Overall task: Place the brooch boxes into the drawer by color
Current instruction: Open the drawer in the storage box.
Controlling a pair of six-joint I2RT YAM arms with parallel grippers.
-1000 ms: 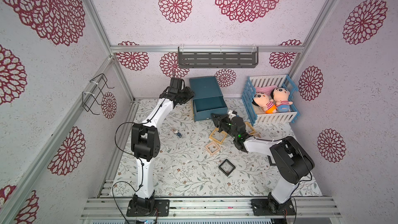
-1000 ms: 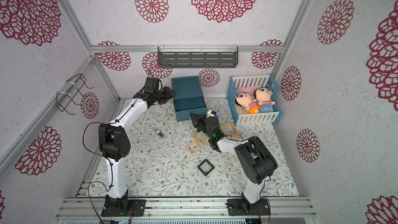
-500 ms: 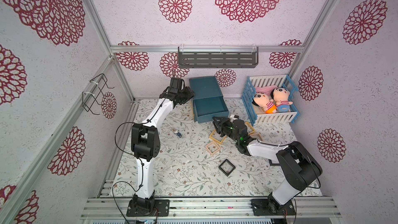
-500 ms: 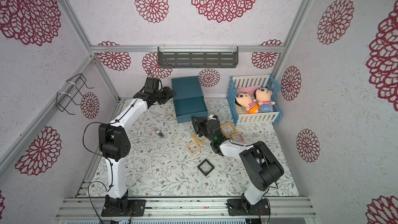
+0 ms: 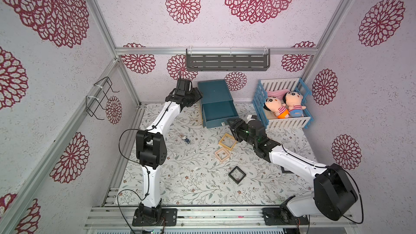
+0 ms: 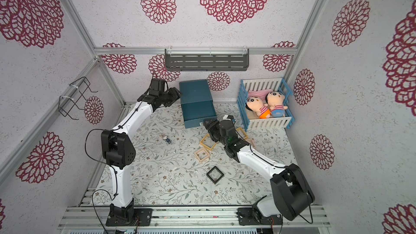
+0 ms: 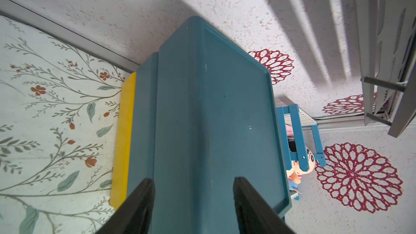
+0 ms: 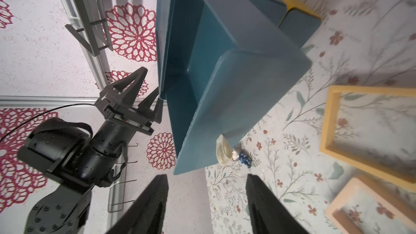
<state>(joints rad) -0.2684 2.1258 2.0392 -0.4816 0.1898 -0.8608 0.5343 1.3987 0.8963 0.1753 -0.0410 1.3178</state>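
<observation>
Twice lets go of the drawer (image 5: 215,92), spreading left gripper (image 5: 198,96) and right gripper (image 5: 230,123) apart (top tray out, empty); brooch boxes (image 5: 227,141) next.

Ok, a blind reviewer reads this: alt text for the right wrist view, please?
A teal drawer chest with one drawer pulled out fills the centre, its clear pull just ahead of the open right gripper. The open left gripper sits at the chest's far edge; a yellow brooch box and a pink brooch box lie on the floral mat.
</observation>
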